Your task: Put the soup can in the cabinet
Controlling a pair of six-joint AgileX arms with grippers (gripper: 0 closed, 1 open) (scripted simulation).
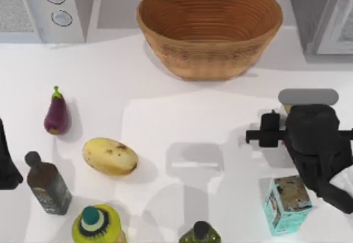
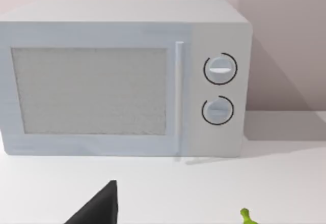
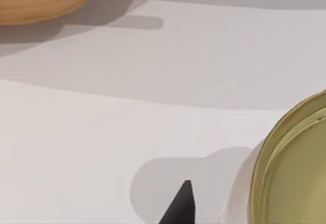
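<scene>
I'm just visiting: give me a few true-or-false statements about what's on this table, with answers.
1. The basket holds fruit. False: nothing lies in it.
2. The eggplant lies on the table's left side. True.
3. The right arm is above the soup can. True.
4. The teal carton stands beside the microwave. False: it stands on the right, near the right arm.
5. The potato sits inside the basket. False: it lies on the table.

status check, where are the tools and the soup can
Right tool above soup can, not gripping. Left tool parked at table's left edge. Cabinet back right; teal carton beside right arm.
</scene>
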